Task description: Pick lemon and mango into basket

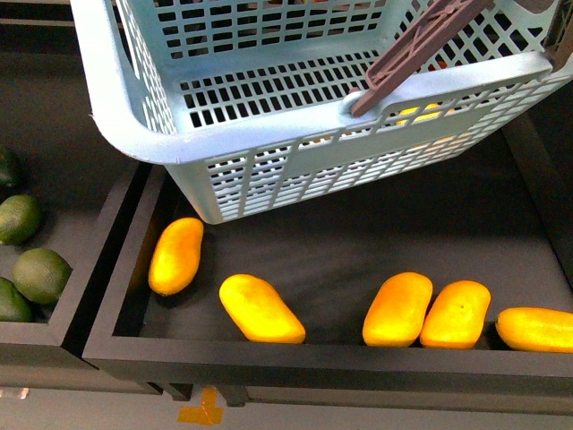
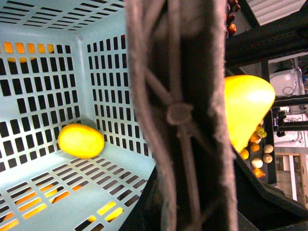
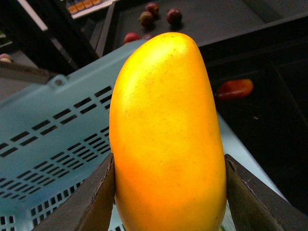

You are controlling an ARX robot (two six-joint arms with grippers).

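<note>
The light turquoise basket (image 1: 269, 134) hangs tilted above the black tray. My left gripper (image 2: 183, 202) is shut on its brown ribbed handle (image 2: 178, 115), which fills the middle of the left wrist view and also shows in the front view (image 1: 421, 49). A yellow oval fruit (image 2: 81, 140) lies on the basket floor against a wall. My right gripper (image 3: 168, 202) is shut on a yellow-orange mango (image 3: 166, 139), held upright between both fingers (image 3: 91, 202) over the basket rim (image 3: 53, 134). This mango also shows beyond the handle (image 2: 245, 108). Neither gripper shows in the front view.
Several mangoes (image 1: 260, 308) lie in the black tray (image 1: 269, 358) under the basket. Green fruits (image 1: 40, 273) fill the compartment to the left, behind a divider (image 1: 107, 260). Dark red fruits (image 3: 154, 12) and a reddish one (image 3: 235, 89) lie in farther trays.
</note>
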